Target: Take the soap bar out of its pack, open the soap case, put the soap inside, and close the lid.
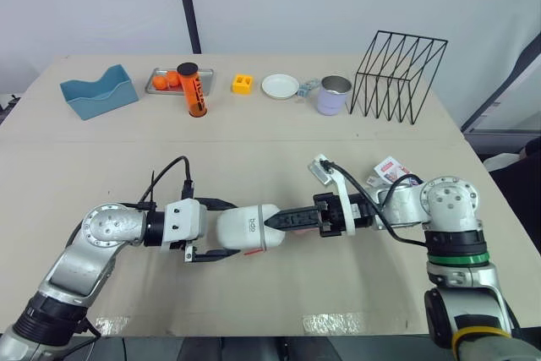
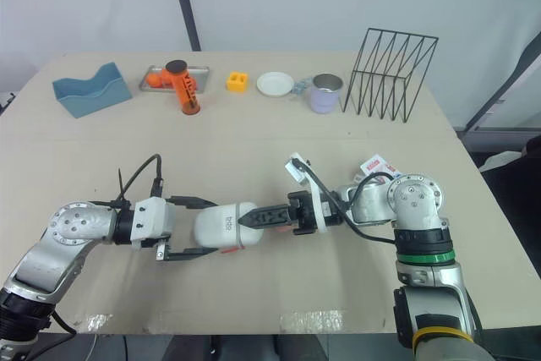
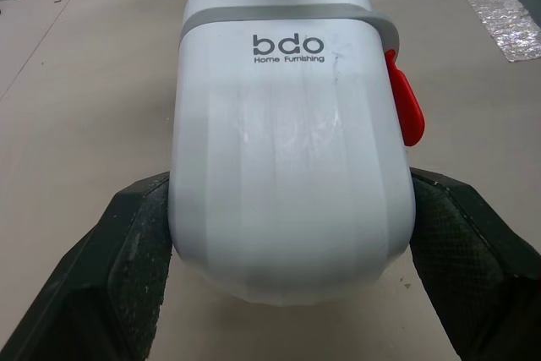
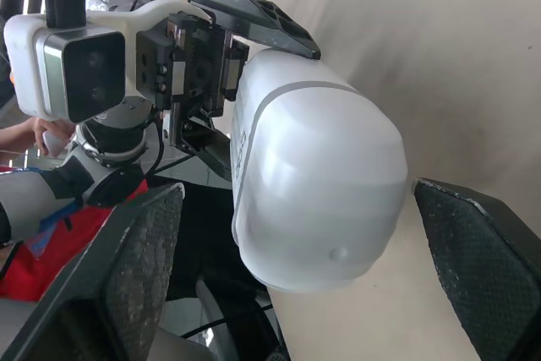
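White case [image 3: 287, 150], lid closed, pinched across its sides between the left gripper's [image 1: 232, 229] jaws. Black pads [image 3: 127, 259] pressed hard against it, red latch [image 3: 406, 107] just ahead of one pad. Right gripper [image 1: 283, 219] spread wide, with the case's rounded far end between its fingers [image 4: 135, 276] and touching neither. Soap pack [image 1: 390, 168] flat on the table [image 1: 254, 141], well behind the right jaws, beside that wrist.

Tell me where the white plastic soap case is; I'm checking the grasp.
The white plastic soap case sits low and left of centre in the left eye view, gripped by the left jaws, with the right jaws open around its end.
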`<action>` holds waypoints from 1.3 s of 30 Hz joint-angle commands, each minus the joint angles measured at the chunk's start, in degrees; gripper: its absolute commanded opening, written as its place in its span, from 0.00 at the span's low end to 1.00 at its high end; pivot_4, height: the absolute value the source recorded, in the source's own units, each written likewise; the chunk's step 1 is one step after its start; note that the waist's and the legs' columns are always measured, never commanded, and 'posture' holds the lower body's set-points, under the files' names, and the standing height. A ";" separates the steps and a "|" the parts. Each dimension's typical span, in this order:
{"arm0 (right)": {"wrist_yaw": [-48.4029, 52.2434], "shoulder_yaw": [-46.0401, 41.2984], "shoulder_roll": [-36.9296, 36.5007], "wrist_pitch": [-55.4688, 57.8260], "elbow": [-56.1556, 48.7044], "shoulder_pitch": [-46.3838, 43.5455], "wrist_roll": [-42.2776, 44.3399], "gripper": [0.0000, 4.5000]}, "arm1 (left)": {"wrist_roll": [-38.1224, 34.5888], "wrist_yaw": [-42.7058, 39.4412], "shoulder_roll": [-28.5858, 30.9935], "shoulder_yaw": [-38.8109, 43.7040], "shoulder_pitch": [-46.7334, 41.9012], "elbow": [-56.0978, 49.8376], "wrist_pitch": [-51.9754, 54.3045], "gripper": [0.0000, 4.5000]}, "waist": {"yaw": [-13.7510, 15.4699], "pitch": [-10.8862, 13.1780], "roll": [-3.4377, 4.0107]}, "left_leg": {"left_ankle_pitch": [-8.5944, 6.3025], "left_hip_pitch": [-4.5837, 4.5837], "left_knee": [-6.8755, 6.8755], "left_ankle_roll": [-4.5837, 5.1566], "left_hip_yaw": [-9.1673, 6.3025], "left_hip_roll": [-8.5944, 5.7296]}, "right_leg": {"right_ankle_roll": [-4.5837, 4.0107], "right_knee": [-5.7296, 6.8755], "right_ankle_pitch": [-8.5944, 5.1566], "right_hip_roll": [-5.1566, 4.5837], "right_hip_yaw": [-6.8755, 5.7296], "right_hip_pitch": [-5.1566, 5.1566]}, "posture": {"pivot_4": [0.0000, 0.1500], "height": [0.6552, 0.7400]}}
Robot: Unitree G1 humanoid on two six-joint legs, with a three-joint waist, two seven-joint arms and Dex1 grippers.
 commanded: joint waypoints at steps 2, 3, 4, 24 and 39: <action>-5.01 0.20 -0.41 0.02 0.66 -0.93 7.08 0.63 | -0.53 0.25 0.04 0.72 -0.21 -1.80 -0.32 0.77 | -0.02 0.00 0.00 | 0.00 -0.03 0.00 0.00 0.00 0.00 | 0.00 0.00 0.00 0.00 0.00 -0.03 | 1.00 1.00; -5.83 0.27 -0.48 0.02 0.77 -0.87 7.91 0.54 | -0.54 0.26 0.02 0.70 -0.20 -1.81 -0.32 0.77 | -0.02 0.00 0.00 | 0.00 -0.04 0.00 0.00 0.00 0.00 | 0.00 0.00 0.00 0.00 0.01 -0.05 | 1.00 1.00; -6.44 0.38 -0.56 0.02 0.85 -0.84 8.57 0.49 | -0.49 0.25 -0.01 0.68 -0.23 -1.75 -0.34 0.77 | -0.02 0.00 0.00 | 0.00 -0.04 0.00 0.00 0.00 0.00 | 0.00 0.00 0.00 0.00 0.01 -0.05 | 1.00 1.00; -9.18 6.66 -7.90 -6.54 -0.61 0.19 21.01 0.44 | -1.17 0.80 -0.60 1.43 -0.22 -0.84 0.39 0.77 | 0.02 0.00 0.00 | 0.00 -0.38 0.01 0.00 0.07 0.05 | -0.03 0.06 0.02 0.05 0.08 -0.47 | 1.00 1.00; -1.35 6.61 -11.89 -7.48 -1.21 1.45 17.62 0.44 | -2.78 0.73 -0.46 1.46 -0.52 -1.03 1.79 0.77 | 0.08 0.00 0.00 | 0.00 -0.38 0.01 0.00 0.08 0.08 | -0.05 0.06 0.03 0.10 0.09 -0.49 | 1.00 1.00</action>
